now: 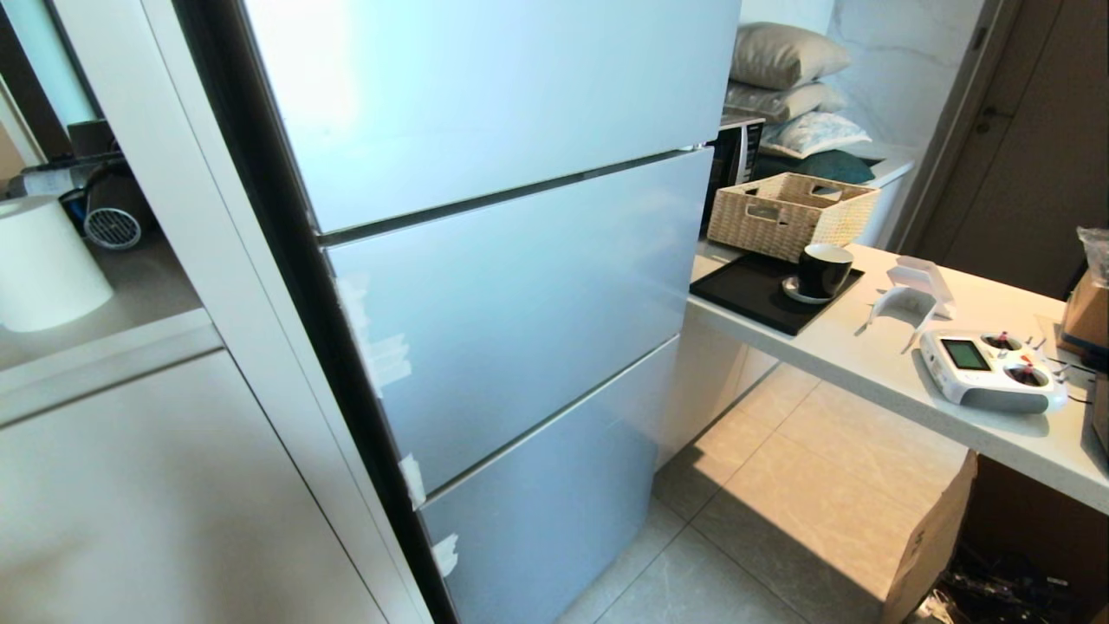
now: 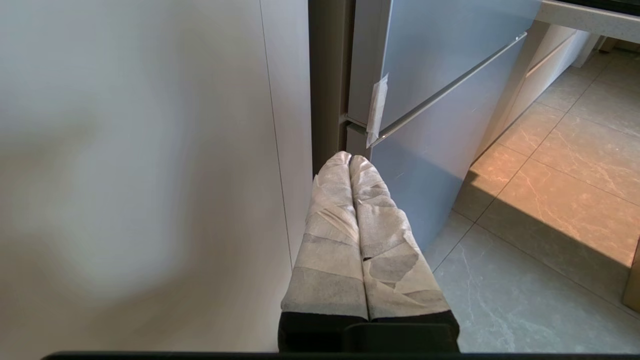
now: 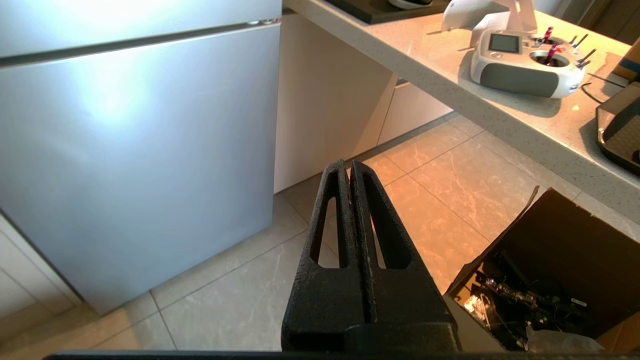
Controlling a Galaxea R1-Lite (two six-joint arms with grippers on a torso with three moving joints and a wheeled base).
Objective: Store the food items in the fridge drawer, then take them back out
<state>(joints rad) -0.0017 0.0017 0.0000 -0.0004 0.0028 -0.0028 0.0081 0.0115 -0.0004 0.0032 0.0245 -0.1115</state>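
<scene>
Both pincers are hanging low with nothing in them: the left gripper (image 2: 350, 159), its fingers wrapped in pale tape, is pressed together beside the seam where the white cabinet (image 2: 150, 175) is meeting the fridge (image 2: 440, 120), and the right gripper (image 3: 348, 165), bare black, is likewise closed tip to tip over the floor tiles (image 3: 450, 185). Neither arm is showing in the head view.

The pale blue-grey fridge is standing with all of its glossy fronts shut, strips of pale tape (image 1: 381, 355) sticking along its left edge. Sunlight is falling in a warm patch across the grey stone-look tiles at its foot. To the right, a light speckled counter (image 1: 875, 364) is running along the wall, carrying at its far end a woven basket (image 1: 793, 212) and a dark cup (image 1: 823, 269) on a black tray (image 1: 754, 295), and nearer its front edge a white stand (image 1: 910, 299) and a white radio controller (image 1: 992, 371). Cushions (image 1: 788, 82) are piled behind the basket. An open cardboard box (image 3: 545, 270) of dark cables is sitting on the floor under the counter.

The fridge drawer is lying out of sight behind the closed fronts, and the food items are not visible in any view. The counter's right end is cut off by the frame.
</scene>
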